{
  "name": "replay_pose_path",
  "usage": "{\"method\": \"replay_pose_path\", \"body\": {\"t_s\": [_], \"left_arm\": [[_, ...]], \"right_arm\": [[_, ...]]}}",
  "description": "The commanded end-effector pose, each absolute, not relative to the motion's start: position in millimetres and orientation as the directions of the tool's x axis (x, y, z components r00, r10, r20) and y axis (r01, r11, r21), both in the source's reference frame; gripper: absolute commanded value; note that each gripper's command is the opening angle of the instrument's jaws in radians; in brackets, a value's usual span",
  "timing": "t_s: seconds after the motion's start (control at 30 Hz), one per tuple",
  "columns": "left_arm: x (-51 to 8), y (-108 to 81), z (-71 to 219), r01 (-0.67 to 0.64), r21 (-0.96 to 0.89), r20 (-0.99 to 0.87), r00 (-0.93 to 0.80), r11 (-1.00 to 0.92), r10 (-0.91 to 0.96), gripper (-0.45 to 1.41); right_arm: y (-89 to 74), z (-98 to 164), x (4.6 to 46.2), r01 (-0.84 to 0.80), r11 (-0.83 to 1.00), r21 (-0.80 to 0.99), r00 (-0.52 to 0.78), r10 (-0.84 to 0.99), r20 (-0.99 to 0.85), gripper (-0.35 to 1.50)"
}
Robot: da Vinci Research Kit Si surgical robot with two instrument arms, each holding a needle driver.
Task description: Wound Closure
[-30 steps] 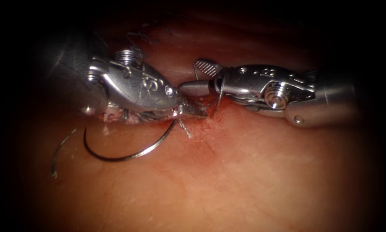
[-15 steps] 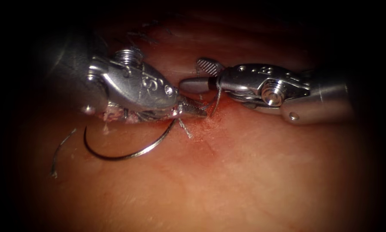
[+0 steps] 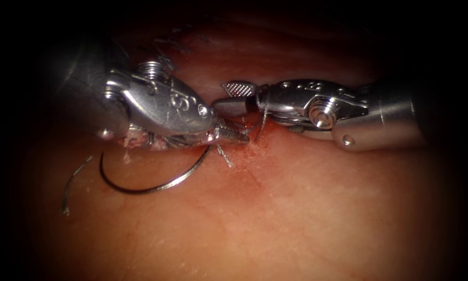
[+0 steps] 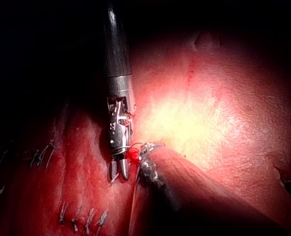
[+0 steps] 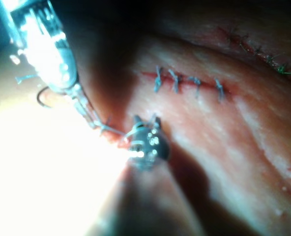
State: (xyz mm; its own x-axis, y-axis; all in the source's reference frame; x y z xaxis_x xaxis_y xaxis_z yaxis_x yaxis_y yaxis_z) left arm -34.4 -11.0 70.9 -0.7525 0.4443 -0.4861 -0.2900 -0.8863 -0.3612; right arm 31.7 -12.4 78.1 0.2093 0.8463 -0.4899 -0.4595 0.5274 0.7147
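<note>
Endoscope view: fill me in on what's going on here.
The left gripper is shut on the thread close to the tissue. The right gripper is open, with thread looped around it. The needle hangs below the left gripper, held at one end in its jaws. A cut end lies further left.

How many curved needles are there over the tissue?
1: the needle hangs over the tissue, one end held in the left gripper. Another could be hidden beneath the tools.
</note>
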Motion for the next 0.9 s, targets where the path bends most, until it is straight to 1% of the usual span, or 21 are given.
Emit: {"method": "replay_pose_path", "body": {"t_s": [0.03,0.1,0.2,0.27,0.3,0.37,0.43,0.53,0.57,0.6,0.7,0.9], "left_arm": [[-34.9,-11.3,71.4,-0.289,-0.362,-0.487,-0.752,-0.886,0.444,-0.45],[-34.9,-11.3,71.4,-0.290,-0.362,-0.487,-0.752,-0.886,0.444,-0.45],[-34.9,-11.3,71.4,-0.290,-0.362,-0.487,-0.752,-0.886,0.444,-0.45],[-34.9,-11.4,71.4,-0.289,-0.362,-0.487,-0.752,-0.886,0.444,-0.45],[-34.8,-11.4,71.4,-0.289,-0.362,-0.487,-0.752,-0.886,0.444,-0.45],[-34.8,-11.4,71.3,-0.289,-0.362,-0.487,-0.752,-0.887,0.444,-0.45],[-34.8,-11.4,71.3,-0.289,-0.362,-0.487,-0.752,-0.887,0.444,-0.45],[-34.8,-11.4,71.3,-0.289,-0.362,-0.487,-0.752,-0.887,0.444,-0.45],[-34.8,-11.4,71.3,-0.289,-0.362,-0.487,-0.752,-0.887,0.444,-0.45],[-34.8,-11.4,71.3,-0.289,-0.362,-0.487,-0.752,-0.887,0.444,-0.45],[-34.7,-11.4,71.3,-0.288,-0.362,-0.487,-0.752,-0.887,0.443,-0.45],[-34.0,-11.1,70.9,-0.282,-0.365,-0.489,-0.753,-0.887,0.441,-0.45]], "right_arm": [[-12.5,78.4,32.4,-0.457,0.528,0.716,0.204,0.846,-0.493,0.05],[-12.3,78.4,32.4,-0.452,0.528,0.719,0.197,0.845,-0.497,0.02],[-12.2,78.4,32.6,-0.453,0.527,0.719,0.188,0.845,-0.501,0.04],[-12.0,78.3,32.7,-0.459,0.525,0.717,0.185,0.846,-0.500,0.10],[-11.8,78.2,32.8,-0.462,0.522,0.716,0.184,0.847,-0.499,0.22],[-11.7,78.1,32.8,-0.463,0.522,0.717,0.183,0.847,-0.498,0.29],[-11.8,78.1,32.9,-0.463,0.522,0.717,0.183,0.847,-0.499,0.31],[-12.0,78.1,33.0,-0.456,0.524,0.719,0.183,0.846,-0.500,-0.06],[-12.0,78.1,33.1,-0.449,0.525,0.723,0.189,0.847,-0.497,-0.27],[-12.0,78.0,33.1,-0.440,0.521,0.732,0.190,0.850,-0.491,-0.35],[-12.2,77.8,33.1,-0.404,0.534,0.743,0.208,0.845,-0.493,-0.35],[-12.5,77.5,32.5,-0.389,0.551,0.739,0.230,0.834,-0.501,-0.35]]}}
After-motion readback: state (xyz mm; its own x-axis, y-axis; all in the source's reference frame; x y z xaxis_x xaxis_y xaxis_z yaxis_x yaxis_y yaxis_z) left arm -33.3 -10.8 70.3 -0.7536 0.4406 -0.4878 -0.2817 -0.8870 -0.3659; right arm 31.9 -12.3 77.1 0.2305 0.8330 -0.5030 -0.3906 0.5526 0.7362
